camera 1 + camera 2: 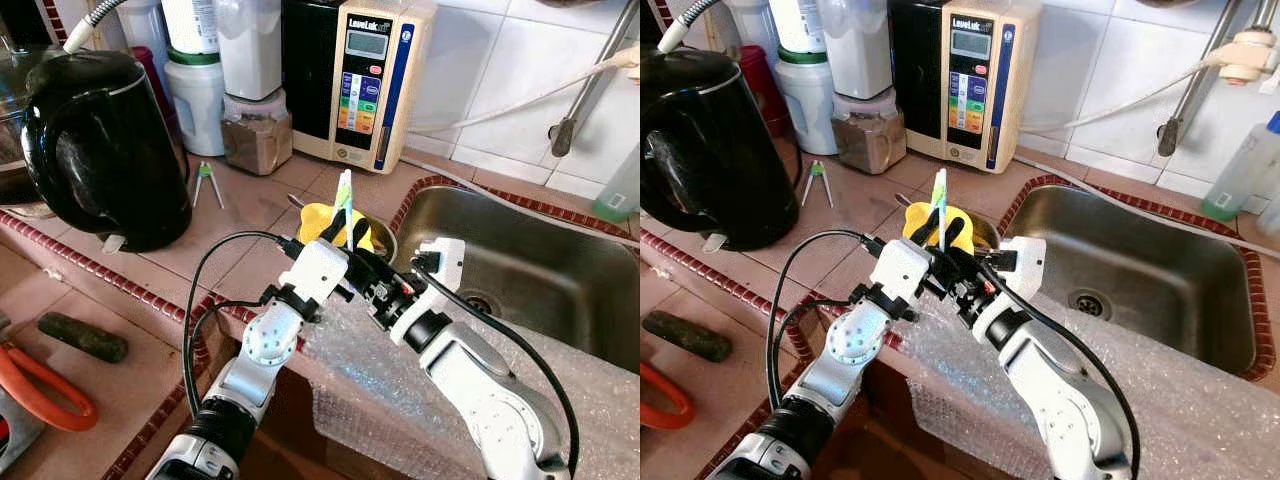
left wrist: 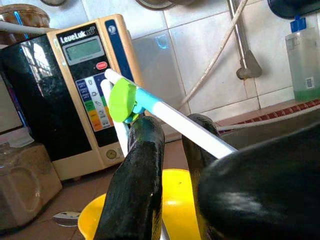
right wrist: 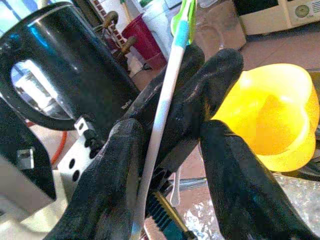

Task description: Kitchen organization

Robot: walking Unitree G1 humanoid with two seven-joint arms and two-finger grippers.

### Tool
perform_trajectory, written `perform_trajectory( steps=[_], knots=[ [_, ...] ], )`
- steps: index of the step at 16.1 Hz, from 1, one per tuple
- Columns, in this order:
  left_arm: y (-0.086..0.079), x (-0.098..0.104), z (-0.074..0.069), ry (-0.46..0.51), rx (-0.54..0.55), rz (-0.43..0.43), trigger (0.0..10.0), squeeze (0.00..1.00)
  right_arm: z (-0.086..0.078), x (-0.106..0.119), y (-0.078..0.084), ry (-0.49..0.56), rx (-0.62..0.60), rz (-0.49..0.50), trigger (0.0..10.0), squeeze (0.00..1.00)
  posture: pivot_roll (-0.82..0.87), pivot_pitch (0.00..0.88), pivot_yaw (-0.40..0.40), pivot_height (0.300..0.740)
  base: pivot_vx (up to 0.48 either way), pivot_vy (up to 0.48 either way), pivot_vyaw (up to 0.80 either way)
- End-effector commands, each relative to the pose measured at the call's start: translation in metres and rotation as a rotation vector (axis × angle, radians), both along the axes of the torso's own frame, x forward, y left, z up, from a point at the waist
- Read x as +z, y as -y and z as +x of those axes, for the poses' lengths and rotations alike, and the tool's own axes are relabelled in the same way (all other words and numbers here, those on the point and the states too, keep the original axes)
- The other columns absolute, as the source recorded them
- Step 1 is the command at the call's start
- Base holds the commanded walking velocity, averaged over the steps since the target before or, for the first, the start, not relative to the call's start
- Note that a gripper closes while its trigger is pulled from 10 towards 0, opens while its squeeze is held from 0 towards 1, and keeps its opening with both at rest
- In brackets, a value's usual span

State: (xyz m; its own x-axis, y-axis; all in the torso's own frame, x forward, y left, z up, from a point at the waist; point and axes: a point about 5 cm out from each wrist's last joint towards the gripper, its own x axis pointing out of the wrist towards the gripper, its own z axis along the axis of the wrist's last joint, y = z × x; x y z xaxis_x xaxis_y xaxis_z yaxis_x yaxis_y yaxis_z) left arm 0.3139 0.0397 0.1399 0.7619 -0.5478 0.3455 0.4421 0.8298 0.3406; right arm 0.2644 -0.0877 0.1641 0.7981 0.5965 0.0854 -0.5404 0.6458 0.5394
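Pair of training chopsticks, white shafts with green/blue joint, stands near upright just above the yellow cup (image 1: pixel 335 222) at the counter edge beside the sink (image 1: pixel 540 265). Both grippers meet on it. Left gripper (image 1: pixel 335 235) has its fingers (image 2: pixel 137 175) open, with a gap between them. Right gripper (image 3: pixel 170 150) straddles a shaft lower down, but I can't tell if its fingers are actually clamped or just bracketing it. Looks like a hand-to-hand transfer or a regrip, held over the cup so a slip drops it in rather than on the tiles.

Outward: water ionizer (image 1: pixel 365 80) against the wall tiles, black kettle (image 1: pixel 100 150) to the robot's left, jars (image 1: pixel 255 100) behind. Bubble wrap (image 1: pixel 400 380) pads the counter lip under the arms.
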Motion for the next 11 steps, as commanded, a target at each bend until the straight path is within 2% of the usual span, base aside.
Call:
perform_trajectory(
  steps=[1,8,11],
  knots=[
    [0.0038,0.0051,0.0027,0.013,-0.013,0.009,10.0,0.00,-0.0035,0.0062,0.0001,0.025,0.022,0.022,0.0,0.00,0.00,0.000,-0.013,0.740,0.000,0.000,0.00],
    [0.0033,0.0057,0.0030,0.016,-0.010,0.012,10.0,0.00,-0.0045,0.0030,0.0039,0.012,0.000,0.023,0.0,0.00,0.01,0.000,-0.015,0.740,0.000,0.000,0.00],
    [0.0020,0.0048,0.0034,0.015,-0.006,0.018,10.0,0.00,-0.0009,0.0127,0.0074,0.070,-0.033,0.026,0.0,0.00,0.01,0.000,-0.012,0.740,0.000,0.000,0.00]
  ],
)
